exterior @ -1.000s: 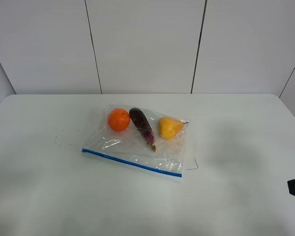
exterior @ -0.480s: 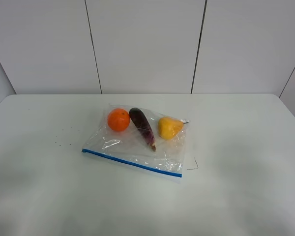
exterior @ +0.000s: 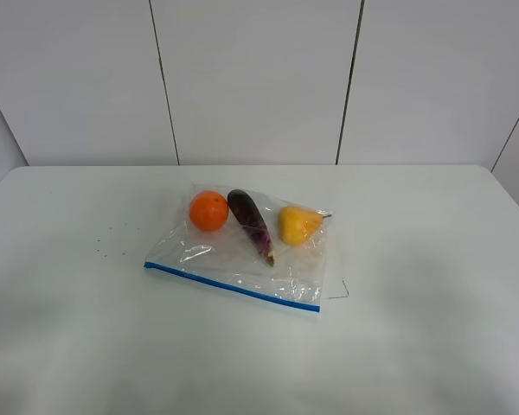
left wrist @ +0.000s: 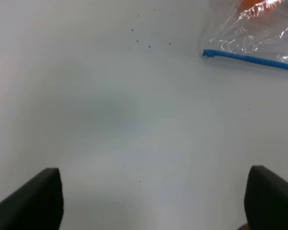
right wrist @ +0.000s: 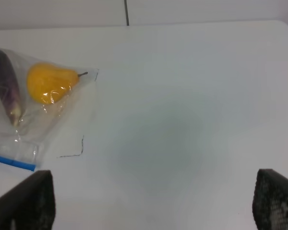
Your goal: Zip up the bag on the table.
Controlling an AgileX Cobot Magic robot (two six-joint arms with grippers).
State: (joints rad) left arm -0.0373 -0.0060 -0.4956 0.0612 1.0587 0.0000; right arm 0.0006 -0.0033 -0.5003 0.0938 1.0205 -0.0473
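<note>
Neither arm shows in the exterior high view. Left gripper [left wrist: 151,199]: only the two dark fingertips [left wrist: 36,201] show at the lower corners of its wrist view, spread wide apart, nothing between them. Right gripper [right wrist: 151,201]: likewise two dark fingertips [right wrist: 26,201] at the lower corners of its wrist view, set far apart and holding nothing. One right fingertip shows a textured, mesh-like pad surface. Both grippers hang above the table [left wrist: 134,120], touching nothing.

Clear crinkly glossy plastic bag [exterior: 242,251] w/ blue strip; smooth matt white table [exterior: 415,346].
</note>
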